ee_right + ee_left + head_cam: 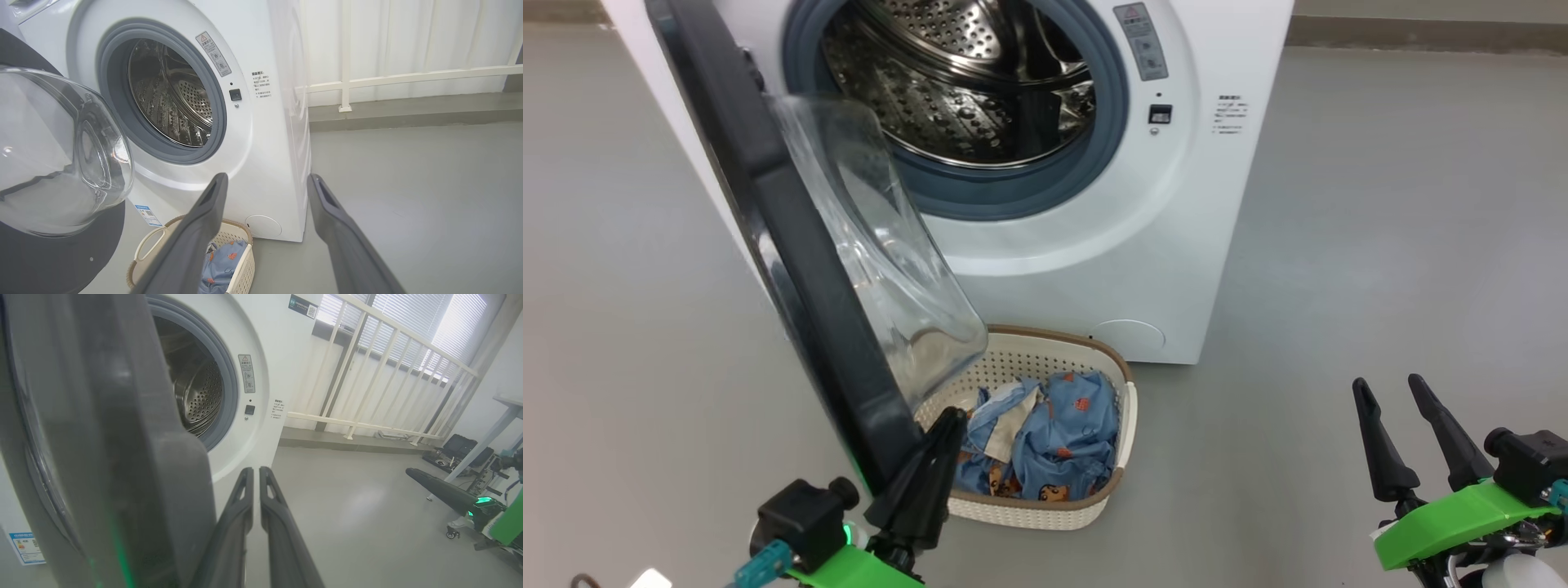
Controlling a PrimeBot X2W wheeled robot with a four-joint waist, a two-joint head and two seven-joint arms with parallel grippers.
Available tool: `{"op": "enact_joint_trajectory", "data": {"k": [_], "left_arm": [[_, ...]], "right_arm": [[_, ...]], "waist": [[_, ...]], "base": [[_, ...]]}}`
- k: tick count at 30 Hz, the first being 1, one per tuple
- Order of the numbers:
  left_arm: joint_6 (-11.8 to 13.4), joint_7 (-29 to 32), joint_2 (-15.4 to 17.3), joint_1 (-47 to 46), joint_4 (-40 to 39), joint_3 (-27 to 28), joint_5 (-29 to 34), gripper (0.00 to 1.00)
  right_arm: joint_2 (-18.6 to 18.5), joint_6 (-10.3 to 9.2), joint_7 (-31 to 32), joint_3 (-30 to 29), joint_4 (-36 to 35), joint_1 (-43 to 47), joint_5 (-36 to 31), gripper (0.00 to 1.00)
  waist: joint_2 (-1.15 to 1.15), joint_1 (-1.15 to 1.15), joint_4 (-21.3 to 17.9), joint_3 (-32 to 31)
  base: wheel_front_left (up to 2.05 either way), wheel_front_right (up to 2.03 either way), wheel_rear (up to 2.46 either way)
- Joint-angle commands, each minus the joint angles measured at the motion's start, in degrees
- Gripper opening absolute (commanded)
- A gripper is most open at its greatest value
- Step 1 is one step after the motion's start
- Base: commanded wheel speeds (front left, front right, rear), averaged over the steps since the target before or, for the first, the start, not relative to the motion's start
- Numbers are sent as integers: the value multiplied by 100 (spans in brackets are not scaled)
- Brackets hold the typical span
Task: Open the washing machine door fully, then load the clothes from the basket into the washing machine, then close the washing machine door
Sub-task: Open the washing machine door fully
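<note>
Outward, door (796, 278) open — bowl (882, 261) facing right

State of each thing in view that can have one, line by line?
washing machine door: open
washing machine: drum empty
basket: on floor, holding clothes
clothes: crumpled in basket
left gripper: shut, beside door's edge
right gripper: open, empty

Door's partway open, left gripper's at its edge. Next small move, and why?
Probably swing the washing machine door wider with the shut left gripper, which sits by the door's inner lower edge. Its glass bowl overhangs the basket holding the clothes, so it isn't fully open.
</note>
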Motion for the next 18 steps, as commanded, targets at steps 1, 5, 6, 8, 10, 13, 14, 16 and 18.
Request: {"op": "enact_joint_trajectory", "data": {"k": [1, 5, 6, 8, 10, 13, 14, 16, 18], "left_arm": [[184, 12, 240, -110, -90, 429, -79, 0], [237, 50, 311, -38, -201, 463, -90, 0], [253, 59, 327, -24, -223, 475, -92, 0], [285, 77, 358, 1, -263, 499, -99, 0], [318, 95, 391, 24, -298, 524, -104, 0], [366, 116, 447, 59, -347, 578, -119, 0], [383, 123, 466, 70, -361, 598, -125, 0], [435, 140, 534, 90, -396, 679, -148, 0], [465, 143, 581, 86, -417, 748, -172, 0]], "right_arm": [[-89, 26, -71, 81, -116, -159, 0, 100], [-99, 26, -71, 65, -115, -170, -29, 100], [-93, 26, -71, 56, -114, -168, -27, 100], [-87, 26, -71, 44, -114, -160, -18, 100], [-85, 26, -71, 34, -106, -157, -6, 100], [-81, 26, -71, 23, -107, -151, 10, 100], [-77, 26, -71, 21, -112, -147, 13, 100], [-68, 26, -71, 16, -124, -143, 14, 100], [-62, 26, -71, 13, -128, -148, 15, 100]], "waist": [[0, 0, 113, -14], [0, 0, 300, -19], [0, 0, 348, -24], [0, 0, 445, -34], [0, 0, 544, -44], [0, 0, 683, -49], [0, 0, 726, -49], [0, 0, 849, -26], [0, 0, 926, -7]], "base": [[0, 0, 0], [0, 0, 0], [0, 0, 0], [0, 0, 0], [0, 0, 0], [0, 0, 0], [0, 0, 0], [0, 0, 0], [0, 0, 0]]}}
